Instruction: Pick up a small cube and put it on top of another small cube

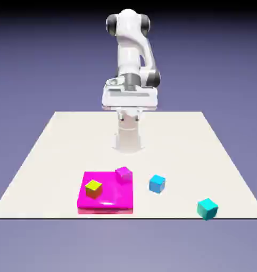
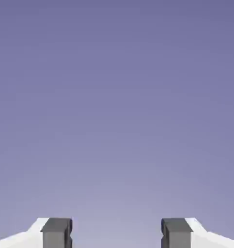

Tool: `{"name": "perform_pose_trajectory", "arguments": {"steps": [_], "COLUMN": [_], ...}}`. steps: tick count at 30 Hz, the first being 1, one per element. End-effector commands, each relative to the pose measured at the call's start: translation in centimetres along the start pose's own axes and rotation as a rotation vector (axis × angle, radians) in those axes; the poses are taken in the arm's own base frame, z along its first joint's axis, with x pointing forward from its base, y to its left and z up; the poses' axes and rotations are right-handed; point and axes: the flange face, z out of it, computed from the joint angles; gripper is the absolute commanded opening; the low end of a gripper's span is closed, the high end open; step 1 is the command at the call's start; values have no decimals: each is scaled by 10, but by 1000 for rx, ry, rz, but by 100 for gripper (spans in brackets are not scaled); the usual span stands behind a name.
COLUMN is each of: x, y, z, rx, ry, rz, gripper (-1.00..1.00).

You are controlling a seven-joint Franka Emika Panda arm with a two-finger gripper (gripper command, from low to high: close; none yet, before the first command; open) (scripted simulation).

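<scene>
We see the white Franka arm (image 1: 131, 58) folded up high over the far edge of the table (image 1: 56, 154), well apart from every cube. In the hand view the gripper (image 2: 117, 233) shows two grey fingertips (image 2: 56, 232) standing wide apart with nothing between them, only plain blue-violet backdrop behind. So the claw is apart and empty.

The small teal cube (image 1: 207, 208) sits on the bare table near the front edge, close to the front corner on the exterior view's right. It rests alone, touching nothing else, turned a bit off square to the table edge.

The sky-blue cube (image 1: 157, 184) sits on the table nearer the middle of the front half, between the teal cube and the magenta slab, apart from both.

We find no real container here; the closest thing is a flat magenta slab (image 1: 112, 201) lying on the table near the front edge, toward the exterior view's left. It carries two things. A yellow cube (image 1: 93, 187) sits on its top toward the slab's left side. A small magenta cube (image 1: 123, 174) sits at the slab's far right corner; we cannot tell whether it rests fully on the slab or overhangs the edge. The two cubes are apart from each other.
</scene>
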Motion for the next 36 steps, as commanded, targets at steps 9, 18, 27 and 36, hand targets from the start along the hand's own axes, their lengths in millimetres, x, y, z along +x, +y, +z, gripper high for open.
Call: {"name": "perform_pose_trajectory", "arguments": {"steps": [9, 18, 27, 36], "x": [-35, -113, -231, -302], "y": [-79, -146, -189, -160], "z": [86, 175, 253, 328], "rx": [-38, -42, -30, -26], "ry": [-258, -499, -735, -814], "rz": [-545, -1120, -1715, -1911], "gripper": [0, 0, 0, -100]}}
